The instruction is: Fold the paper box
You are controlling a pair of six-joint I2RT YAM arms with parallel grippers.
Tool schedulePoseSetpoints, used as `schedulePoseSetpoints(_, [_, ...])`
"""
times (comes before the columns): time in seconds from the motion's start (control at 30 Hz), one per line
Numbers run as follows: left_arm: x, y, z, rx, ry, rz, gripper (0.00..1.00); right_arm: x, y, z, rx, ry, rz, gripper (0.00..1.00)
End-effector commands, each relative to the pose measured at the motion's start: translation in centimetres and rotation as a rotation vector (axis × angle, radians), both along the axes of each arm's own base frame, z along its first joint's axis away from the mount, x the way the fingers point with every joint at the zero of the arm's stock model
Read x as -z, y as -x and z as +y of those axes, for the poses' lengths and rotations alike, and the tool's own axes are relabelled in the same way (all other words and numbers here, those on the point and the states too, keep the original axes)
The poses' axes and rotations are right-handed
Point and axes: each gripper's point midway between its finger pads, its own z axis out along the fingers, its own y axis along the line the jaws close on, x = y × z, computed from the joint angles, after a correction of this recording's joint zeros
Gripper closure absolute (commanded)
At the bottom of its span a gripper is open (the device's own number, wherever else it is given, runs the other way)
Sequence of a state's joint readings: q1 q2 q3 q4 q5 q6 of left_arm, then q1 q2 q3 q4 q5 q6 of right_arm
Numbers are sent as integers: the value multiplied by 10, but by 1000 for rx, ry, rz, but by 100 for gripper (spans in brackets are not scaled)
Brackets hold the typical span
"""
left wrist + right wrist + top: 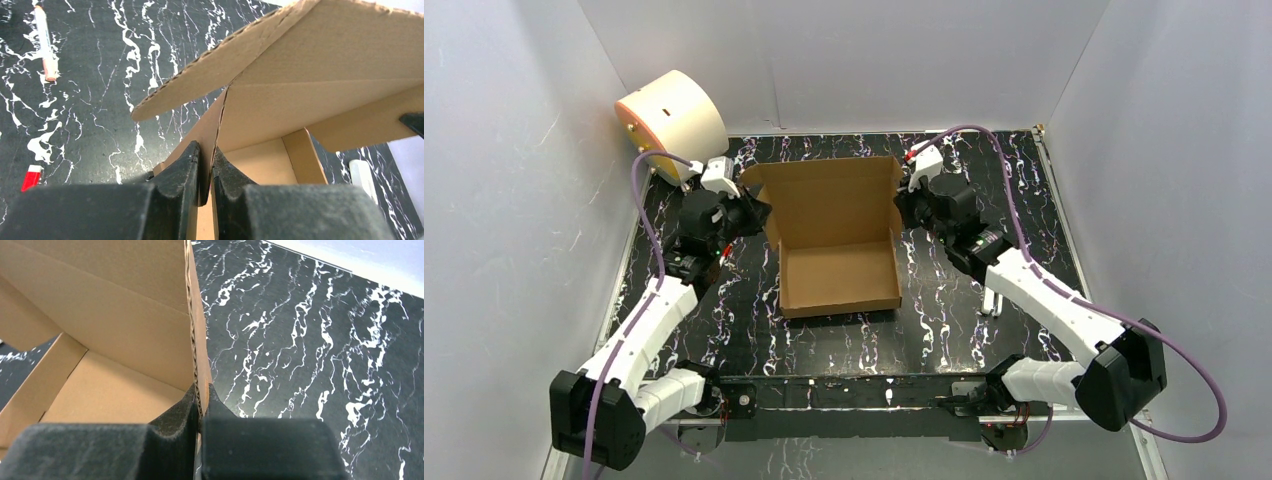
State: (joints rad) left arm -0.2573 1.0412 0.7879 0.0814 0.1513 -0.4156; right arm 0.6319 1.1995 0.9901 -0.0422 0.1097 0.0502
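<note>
The paper box point(839, 270) is brown corrugated cardboard, a shallow open tray in the middle of the table with its lid panel standing up at the back. My left gripper point(761, 213) is shut on the left side flap of the raised lid panel. In the left wrist view the side flap runs between the two black fingers point(187, 172), under an overhanging flap point(320, 65). My right gripper point(903, 209) is shut on the right side flap of the lid panel. The right wrist view shows that flap's corrugated edge point(192, 315) pinched between its jaws.
A cream drum point(672, 120) with an orange face lies at the back left, close behind the left arm. A pen point(44, 42) and a small red item point(31, 177) lie on the black marbled table left of the box. White walls enclose the table on three sides.
</note>
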Motion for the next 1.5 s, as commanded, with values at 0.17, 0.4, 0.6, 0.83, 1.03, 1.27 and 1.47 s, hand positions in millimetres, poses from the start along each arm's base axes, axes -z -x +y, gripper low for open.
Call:
schedulePoseSetpoints(0.17, [-20,-16,-24,-166,115,-126,92,-19,-20,2,307,-173,-48,91])
schedulePoseSetpoints(0.4, [-6,-17,-41,-229,132,-128,92,-8,-20,-4,470,-231,-37,91])
schedulePoseSetpoints(0.6, [0,-16,-51,-266,161,-128,92,2,-14,-1,537,-272,-55,90])
schedulePoseSetpoints(0.83, [10,-6,-61,-232,130,-125,91,20,-1,-8,580,-253,-62,89])
schedulePoseSetpoints(1.03, [25,7,-62,-201,104,-102,90,34,8,-13,562,-247,-50,88])
schedulePoseSetpoints(1.27, [36,19,-61,-172,84,-77,88,46,17,-15,527,-248,-29,86])
schedulePoseSetpoints(1.47, [20,22,-48,-183,11,-116,73,28,18,-20,498,-194,-83,84])
